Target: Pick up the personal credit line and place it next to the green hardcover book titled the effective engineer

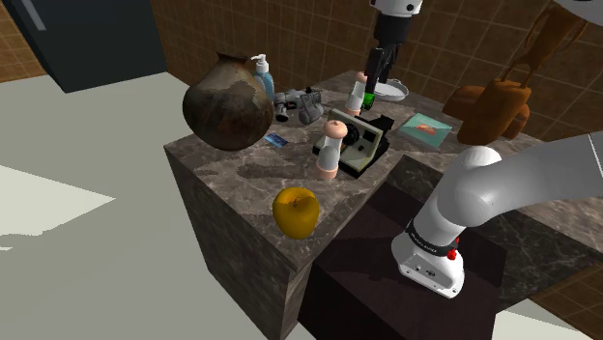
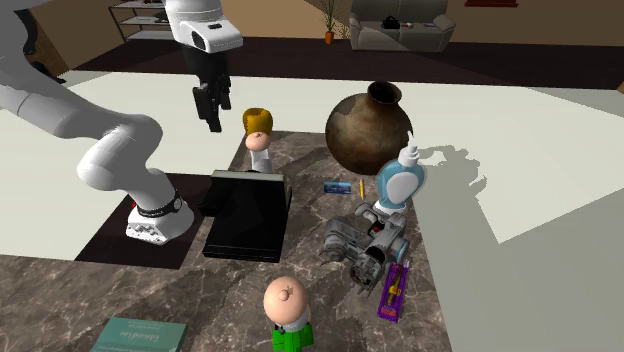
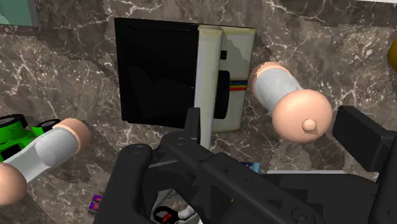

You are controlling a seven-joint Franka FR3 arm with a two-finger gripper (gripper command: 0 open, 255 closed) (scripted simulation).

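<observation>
Gripper (image 1: 373,75) (image 2: 211,120) hangs over the dark marble counter (image 1: 242,208), touching nothing; spread or pressed together, cannot tell. Under it in the wrist view: black-and-white instant camera (image 3: 184,73) lying flat, pepper mill (image 3: 289,105) close beside one side, second mill (image 3: 48,149) off the other. Small blue card (image 1: 275,140) lies flat on the surface near the edge at the shoulder view's left, just beside the foot of the round brown vase (image 1: 227,101) and near the soap dispenser (image 2: 400,180). Green book (image 1: 426,127) lies flat toward the opposite edge, well apart from the card, camera between them. Yellow fruit (image 1: 296,212) sits near the corner closest to the shoulder camera.
</observation>
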